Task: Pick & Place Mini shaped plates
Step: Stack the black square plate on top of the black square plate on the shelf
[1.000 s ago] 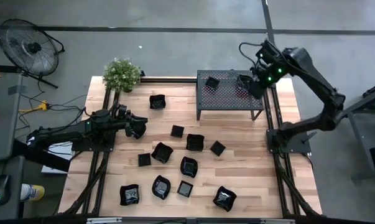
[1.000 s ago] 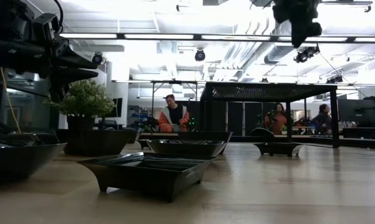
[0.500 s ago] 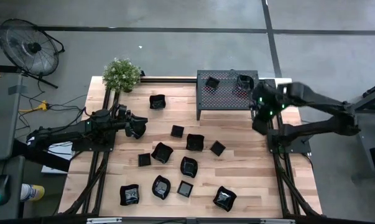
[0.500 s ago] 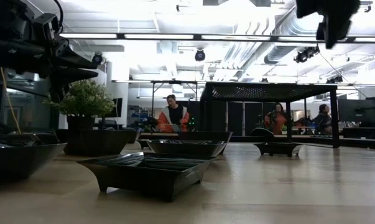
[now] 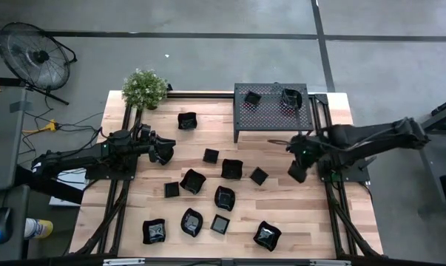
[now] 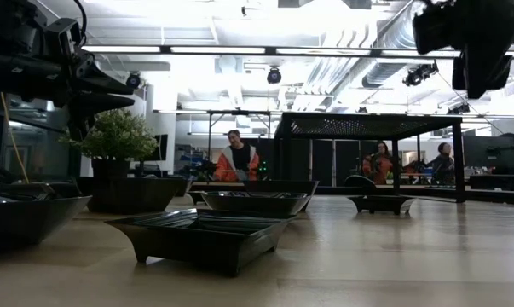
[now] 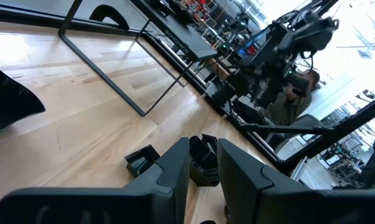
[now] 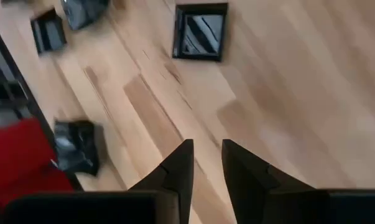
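Hovering over table [image 5: 311, 207] (empty-fingered), right gripper [image 5: 296, 173].

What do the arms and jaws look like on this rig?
Both arms are matte black with jointed tubular links. The right arm carries small green indicator lights near its wrist. Each gripper, left and right, ends in two dark, flat, tapered jaws. No markings are legible.
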